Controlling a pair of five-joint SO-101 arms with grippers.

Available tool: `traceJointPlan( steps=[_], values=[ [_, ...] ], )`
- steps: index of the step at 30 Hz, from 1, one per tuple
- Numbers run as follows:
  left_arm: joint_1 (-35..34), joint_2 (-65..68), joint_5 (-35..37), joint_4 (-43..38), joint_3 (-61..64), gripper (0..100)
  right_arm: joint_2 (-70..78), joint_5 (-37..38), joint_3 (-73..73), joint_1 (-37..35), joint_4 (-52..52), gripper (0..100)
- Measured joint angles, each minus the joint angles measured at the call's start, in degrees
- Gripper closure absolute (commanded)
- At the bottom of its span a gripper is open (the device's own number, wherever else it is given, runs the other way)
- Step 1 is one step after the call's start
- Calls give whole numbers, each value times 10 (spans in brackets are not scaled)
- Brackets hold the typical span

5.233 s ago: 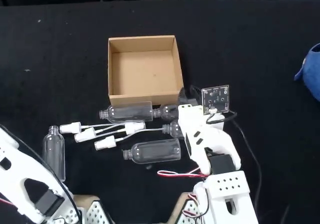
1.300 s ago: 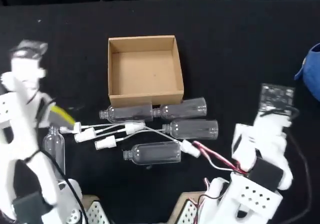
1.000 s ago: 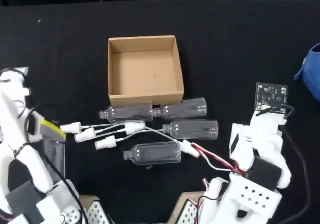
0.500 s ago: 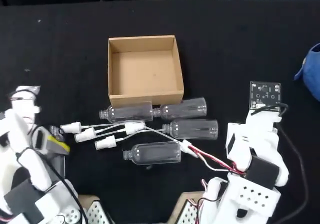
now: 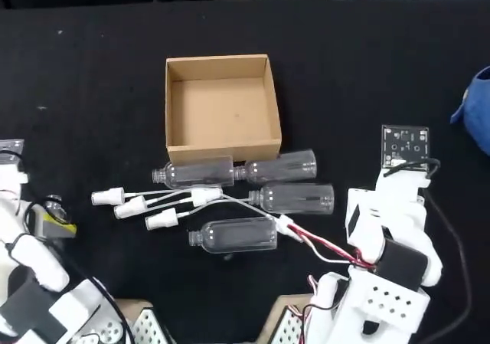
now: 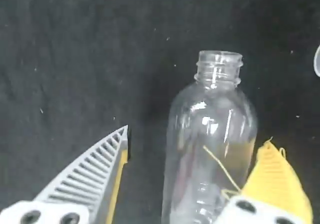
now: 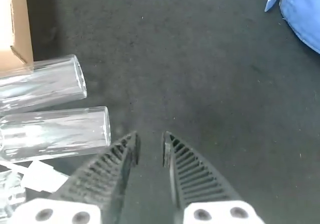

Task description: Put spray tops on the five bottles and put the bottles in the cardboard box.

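Observation:
The open cardboard box [image 5: 222, 106] stands at mid-table, and nothing lies in it. Just in front of it lie three clear capless bottles [image 5: 195, 172] [image 5: 279, 165] [image 5: 295, 198], with one more [image 5: 233, 234] nearer the arms. Several white spray tops [image 5: 130, 206] with thin tubes lie to their left, and another top [image 5: 285, 225] lies among the bottles. My left gripper [image 6: 197, 139] is open around a fifth clear bottle [image 6: 210, 134], seen at the near left [image 5: 52, 204]. My right gripper [image 7: 150, 146] hangs part open, holding nothing, right of the bottle bases [image 7: 95, 126].
A blue object [image 5: 476, 114] lies at the table's right edge, also in the right wrist view [image 7: 300, 14]. The right arm [image 5: 390, 221] stands at the near right, its red and white cable [image 5: 321, 244] trailing toward the bottles. Black cloth covers the table [image 5: 367, 68].
The left arm has drawn back toward the near left corner with the bottle between its open jaws. The right arm, earlier among the bottles, has pulled off to the right and now holds still.

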Motion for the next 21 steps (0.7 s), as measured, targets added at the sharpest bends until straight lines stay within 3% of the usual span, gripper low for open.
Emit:
traceJointPlan(
  steps=[4, 10, 12, 15, 21],
  values=[
    [40, 0, -17, 0, 0, 738, 0, 0, 0, 0, 0, 923],
    [50, 0, -21, -4, 44, 982, 0, 0, 0, 0, 0, 923],
    [54, -1, -22, -4, 54, 947, 0, 0, 0, 0, 0, 923],
    [53, -1, -22, -3, 55, 972, 0, 0, 0, 0, 0, 923],
    [-30, 2, -4, -4, -29, 970, 0, 0, -17, 0, 0, 923]
  ],
)
